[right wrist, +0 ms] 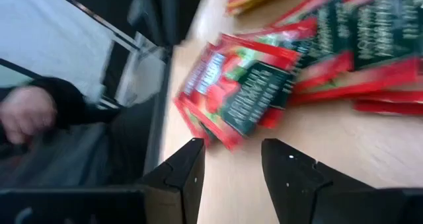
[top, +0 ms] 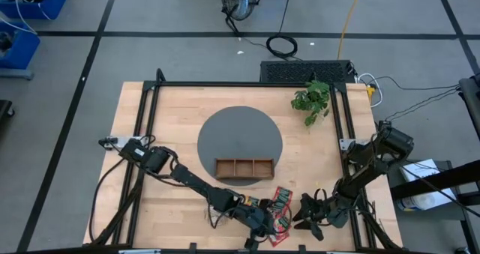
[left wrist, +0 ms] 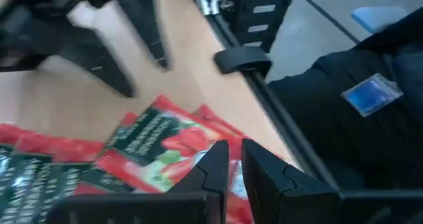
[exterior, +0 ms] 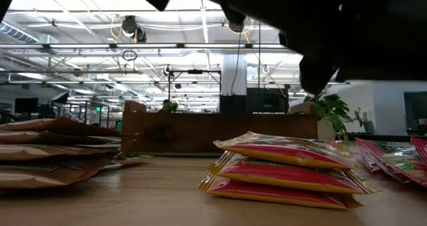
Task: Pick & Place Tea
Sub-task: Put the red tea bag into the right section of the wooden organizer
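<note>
Right wrist view shows red tea packets (right wrist: 244,92), lettering blurred, beyond the right gripper's (right wrist: 232,174) released, empty fingers.

We see the wooden tray (top: 244,168) on the near edge of the round mat (top: 240,138), which lies mid-table (top: 172,112). The plant (top: 313,99) stands behind and to the right of the mat. The tea packets (top: 279,207) lie in front of the tray, near the table's front edge, some overlapping. The left gripper (top: 262,225) is over them, the right gripper (top: 306,213) just to their right. From table height, three packets (exterior: 283,171) lie stacked before the tray, another pile (exterior: 53,153) to their left
</note>
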